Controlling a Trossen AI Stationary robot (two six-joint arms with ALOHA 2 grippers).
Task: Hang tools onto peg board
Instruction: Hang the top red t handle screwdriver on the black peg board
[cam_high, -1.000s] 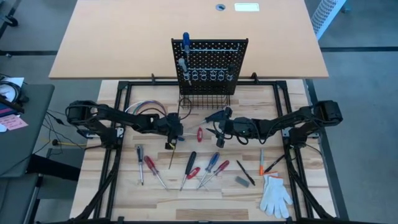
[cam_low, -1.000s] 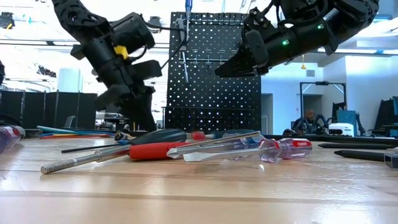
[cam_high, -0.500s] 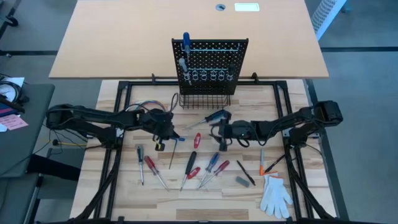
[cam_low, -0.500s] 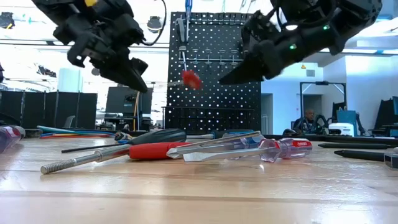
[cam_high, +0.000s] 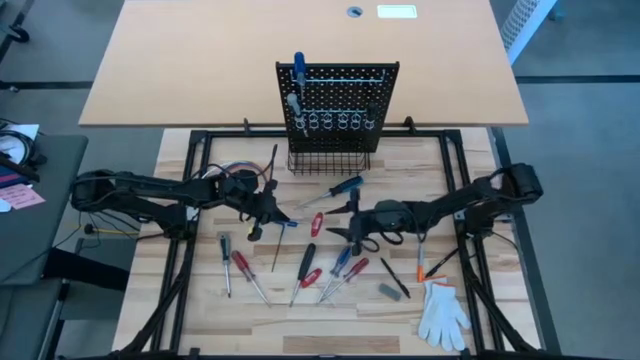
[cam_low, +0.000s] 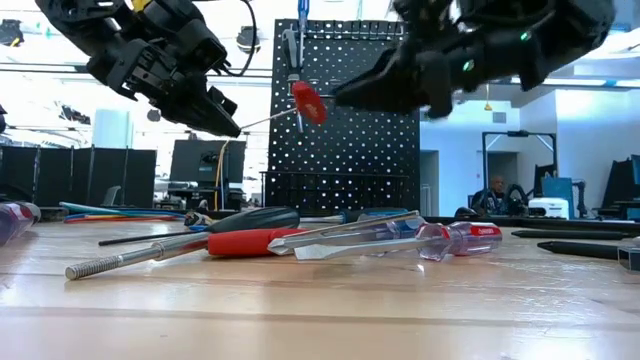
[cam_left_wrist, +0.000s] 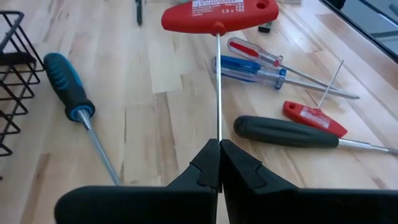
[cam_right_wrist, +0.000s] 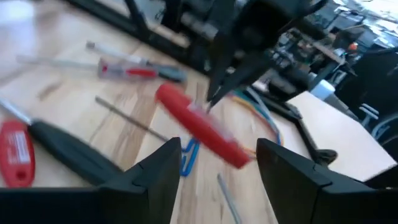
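**Left arm holds a red T-handle tool above the table**

The left gripper's (cam_left_wrist: 219, 163) fingers (cam_left_wrist: 202, 168) are pressed together on the thin metal shaft of a red T-handle tool (cam_left_wrist: 218, 15), pinching it near the end away from the handle. The shaft runs straight out from the fingertips and the red crossbar handle sits at its far end. In the low view the tool is clear of the table, its red handle (cam_low: 308, 100) up in front of the peg board (cam_low: 345, 110) and the left gripper (cam_low: 222, 120) to the side of it.

The right gripper (cam_right_wrist: 211, 180) faces that handle with its fingers (cam_right_wrist: 149, 180) spread wide, one to each side of the red handle, not touching it. From above, the right gripper (cam_high: 340, 232) is at the middle of the table (cam_high: 190, 310), just right of the red handle (cam_high: 317, 222), while the left gripper (cam_high: 262, 215) is further left.

Beneath and around them the other tools lie flat on the wood. A blue-and-black handled screwdriver (cam_high: 338, 188) lies near the wire basket (cam_high: 328, 162). A black-handled screwdriver (cam_high: 306, 258) lies in front of the grippers, with a smaller red T-handle tool (cam_high: 310, 277) and two clear-handled screwdrivers (cam_high: 342, 264) beside it. Two more screwdrivers (cam_high: 232, 262) lie to the left.

The peg board stands upright at the far edge of the table, with a blue-handled screwdriver (cam_high: 298, 68) already hung at its upper left and a row of silver rings (cam_high: 335, 122) above the basket. A white glove (cam_high: 442, 312) lies at the near right corner, and a loop of coloured wires (cam_high: 232, 172) lies behind the left arm.
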